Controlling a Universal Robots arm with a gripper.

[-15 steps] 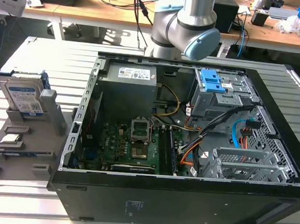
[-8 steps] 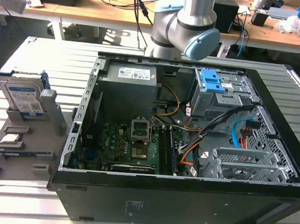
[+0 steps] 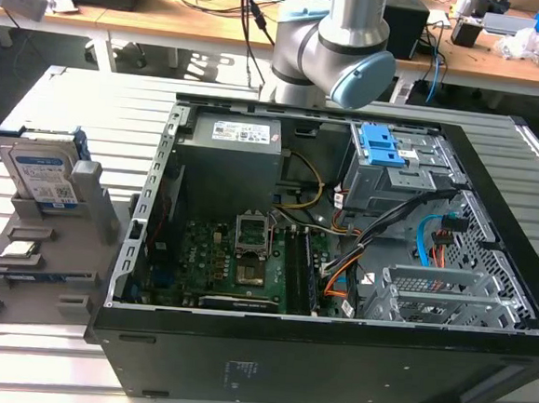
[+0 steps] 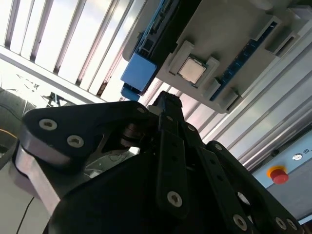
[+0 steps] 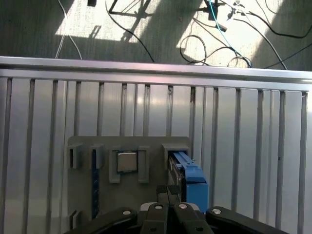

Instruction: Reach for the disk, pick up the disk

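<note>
At the exterior view's left, the disk (image 3: pixel 36 172) upright on edge in grey holder (image 3: pixel 101 209); gripper (image 5: pixel 168 190) jaws together.

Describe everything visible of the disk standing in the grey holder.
The disk is a rectangular silver metal drive with a white-and-blue label on its broad face and blue plastic rails along its sides. It stands on edge, leaning slightly, slotted into a grey holder on the slatted table, at the exterior view's left of the open computer case. Only the holder appears to touch it. The first wrist view shows it edge-on, blue rail facing the camera.
</note>
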